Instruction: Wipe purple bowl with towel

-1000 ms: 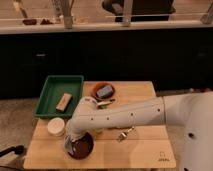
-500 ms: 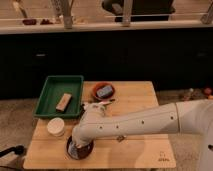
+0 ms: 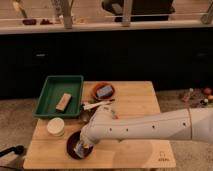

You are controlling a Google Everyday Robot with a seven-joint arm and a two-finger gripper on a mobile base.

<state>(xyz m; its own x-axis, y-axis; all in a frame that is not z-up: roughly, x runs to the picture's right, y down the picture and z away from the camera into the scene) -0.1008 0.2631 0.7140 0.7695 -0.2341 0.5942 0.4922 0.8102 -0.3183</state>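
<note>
The purple bowl (image 3: 73,145) sits at the front left of the wooden table (image 3: 135,100), partly covered by my white arm. The gripper (image 3: 81,148) reaches down into the bowl from the right. A small pale grey-blue towel (image 3: 79,150) shows at the gripper's tip, pressed inside the bowl.
A white cup (image 3: 55,126) stands just left of the bowl. A green tray (image 3: 50,90) with a tan block (image 3: 63,101) is at the back left. An orange-red dish (image 3: 95,89) holds a blue-grey slab (image 3: 104,92). Cutlery (image 3: 95,105) lies mid-table.
The arm has swung lower and further over the bowl, and the gripper has shifted slightly right and down inside it with the towel.
</note>
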